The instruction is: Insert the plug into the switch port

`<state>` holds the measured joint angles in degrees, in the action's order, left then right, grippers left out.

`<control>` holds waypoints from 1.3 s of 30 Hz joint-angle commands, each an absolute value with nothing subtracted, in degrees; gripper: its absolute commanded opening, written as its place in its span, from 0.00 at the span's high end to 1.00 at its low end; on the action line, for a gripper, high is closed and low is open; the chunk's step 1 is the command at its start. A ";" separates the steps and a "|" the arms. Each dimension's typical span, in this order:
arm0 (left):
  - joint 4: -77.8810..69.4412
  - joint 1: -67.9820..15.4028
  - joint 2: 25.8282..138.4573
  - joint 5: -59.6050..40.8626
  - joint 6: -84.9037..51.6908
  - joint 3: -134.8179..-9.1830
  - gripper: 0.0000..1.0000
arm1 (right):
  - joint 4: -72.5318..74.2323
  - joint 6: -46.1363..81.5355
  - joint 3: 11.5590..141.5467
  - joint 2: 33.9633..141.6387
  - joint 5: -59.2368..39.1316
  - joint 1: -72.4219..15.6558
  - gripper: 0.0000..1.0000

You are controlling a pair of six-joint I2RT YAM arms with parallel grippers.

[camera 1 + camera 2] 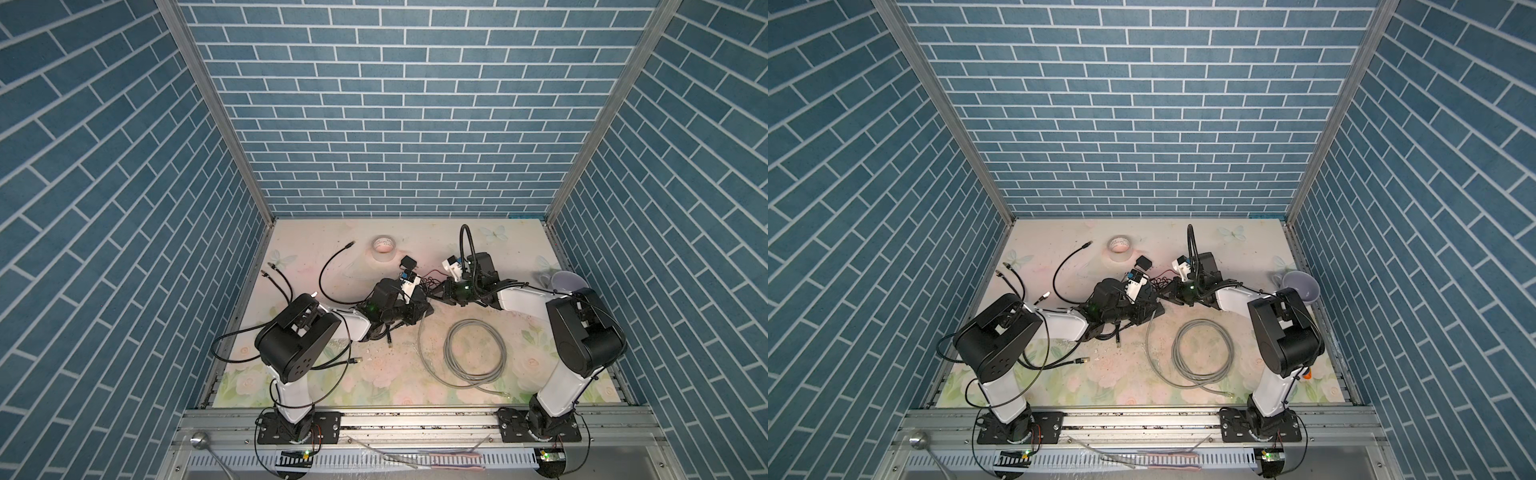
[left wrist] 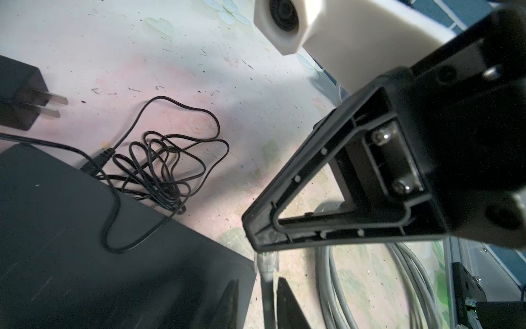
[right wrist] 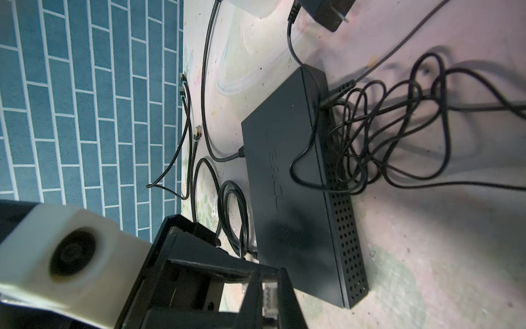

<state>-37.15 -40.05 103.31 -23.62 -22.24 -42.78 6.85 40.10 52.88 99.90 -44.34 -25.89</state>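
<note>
Currently clamps the clear plug in the right pincer, jaws closed on it, just beside a corner of the switch, flat on the surface. Straddles the grey cable behind the plug with the left pincer, jaws narrowly apart.

Both top views: high above the table near edge, tilted down toward back wall, whole table in frame. Left wrist: close over switch corner, facing right tool. Right wrist: close, looking across switch toward left wall. Wrist views share switch, plug.
</note>
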 commanded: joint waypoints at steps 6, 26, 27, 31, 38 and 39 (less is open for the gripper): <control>-38.33 -40.33 103.67 -22.97 -22.11 -43.78 0.80 | 7.55 39.90 53.53 100.64 -44.56 -26.14 0.94; -32.57 -40.25 101.54 -21.03 -21.34 -43.56 1.00 | 8.35 40.52 53.43 101.12 -44.85 -26.19 0.89; -30.15 -40.25 100.65 -20.38 -20.51 -43.51 1.00 | 8.08 40.44 53.44 101.12 -44.67 -26.19 0.85; -19.73 -40.25 97.16 -16.25 -17.60 -44.25 1.00 | 6.70 39.25 53.57 100.52 -43.23 -25.86 0.64; -8.86 -40.34 91.22 -7.96 -16.04 -43.64 1.00 | 3.42 36.55 53.36 100.02 -39.85 -25.40 0.51; -6.98 -40.28 90.66 -6.50 -15.91 -43.93 1.00 | 3.19 36.24 53.35 100.21 -39.45 -25.40 0.50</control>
